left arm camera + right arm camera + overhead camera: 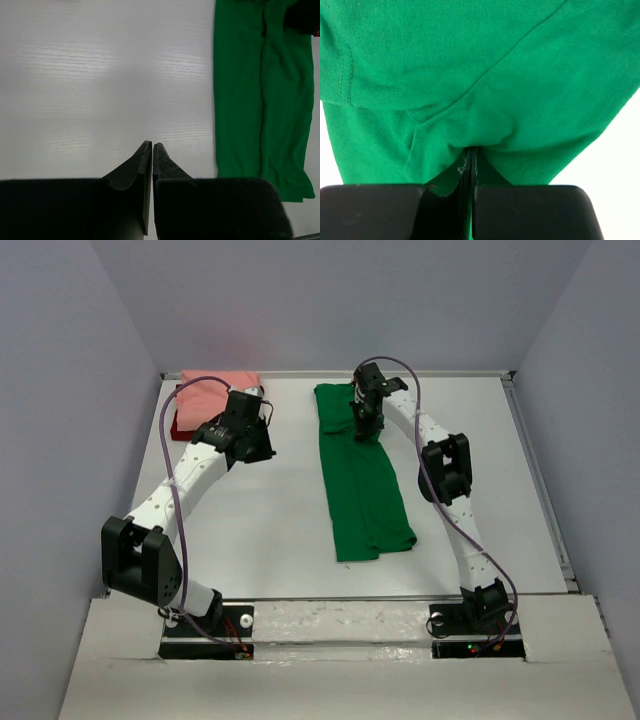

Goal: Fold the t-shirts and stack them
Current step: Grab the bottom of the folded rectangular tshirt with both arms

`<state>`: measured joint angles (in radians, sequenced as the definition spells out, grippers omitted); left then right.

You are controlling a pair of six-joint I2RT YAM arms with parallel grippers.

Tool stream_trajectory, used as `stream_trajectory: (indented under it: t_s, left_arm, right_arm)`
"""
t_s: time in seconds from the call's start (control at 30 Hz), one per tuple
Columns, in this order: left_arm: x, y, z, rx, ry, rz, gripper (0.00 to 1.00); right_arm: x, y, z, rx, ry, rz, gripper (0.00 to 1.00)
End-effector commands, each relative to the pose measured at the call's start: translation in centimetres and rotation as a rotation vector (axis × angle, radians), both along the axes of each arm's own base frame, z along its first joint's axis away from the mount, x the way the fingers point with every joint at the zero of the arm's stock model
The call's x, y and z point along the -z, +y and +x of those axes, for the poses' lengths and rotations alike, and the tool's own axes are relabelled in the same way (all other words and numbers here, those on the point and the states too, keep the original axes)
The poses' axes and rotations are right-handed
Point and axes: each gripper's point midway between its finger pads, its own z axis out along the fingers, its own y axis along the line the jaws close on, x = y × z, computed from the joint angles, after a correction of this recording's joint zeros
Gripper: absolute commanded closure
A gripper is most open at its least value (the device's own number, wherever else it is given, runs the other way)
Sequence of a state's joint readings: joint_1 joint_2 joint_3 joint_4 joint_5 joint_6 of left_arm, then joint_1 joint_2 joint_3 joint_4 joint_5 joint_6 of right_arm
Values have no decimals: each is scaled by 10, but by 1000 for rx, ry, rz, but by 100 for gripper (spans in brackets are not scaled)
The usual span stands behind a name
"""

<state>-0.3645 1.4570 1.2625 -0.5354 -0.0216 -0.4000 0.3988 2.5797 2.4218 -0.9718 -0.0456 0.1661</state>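
The bright green t-shirt (362, 480) lies as a long narrow strip running from the far edge toward the near side, right of centre; its length also shows in the left wrist view (260, 100). My right gripper (366, 426) is at the strip's far part, shut on a pinch of the green cloth (485, 90), which bunches over the fingertips (471, 152). A folded salmon pink t-shirt (215, 390) rests on a dark red one (182, 422) at the back left. My left gripper (252, 432) hovers just right of that stack, shut and empty (152, 146), over bare table.
The white table (270, 520) is bounded by a raised rim along the right side (540, 480) and grey walls behind and at both sides. The two arm bases sit at the near edge (340, 625).
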Motion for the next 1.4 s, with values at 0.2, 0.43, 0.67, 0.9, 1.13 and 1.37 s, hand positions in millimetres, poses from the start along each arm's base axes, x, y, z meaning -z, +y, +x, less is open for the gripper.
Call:
stream_trajectory:
  t_s: [0.2, 0.43, 0.67, 0.9, 1.13, 1.37]
  left_arm:
    - [-2, -24, -30, 147, -13, -101, 78]
    - [21, -115, -67, 359, 7, -181, 91]
    - [69, -171, -89, 460, 114, -189, 100]
    - [94, -189, -110, 508, 181, -198, 100]
    - [104, -162, -132, 473, 203, -182, 79]
    - [102, -148, -149, 464, 213, -157, 71]
  right_arm:
    - [-79, -41, 28, 68, -262, -174, 100]
    - [-126, -35, 29, 39, -336, -125, 100]
    - [-103, -47, 17, 75, -259, -182, 100]
    - [-83, -61, -38, 179, -152, -84, 68]
    - [-94, -93, -119, 270, -115, -56, 43]
    - [-77, -98, -187, 274, -13, 20, 43]
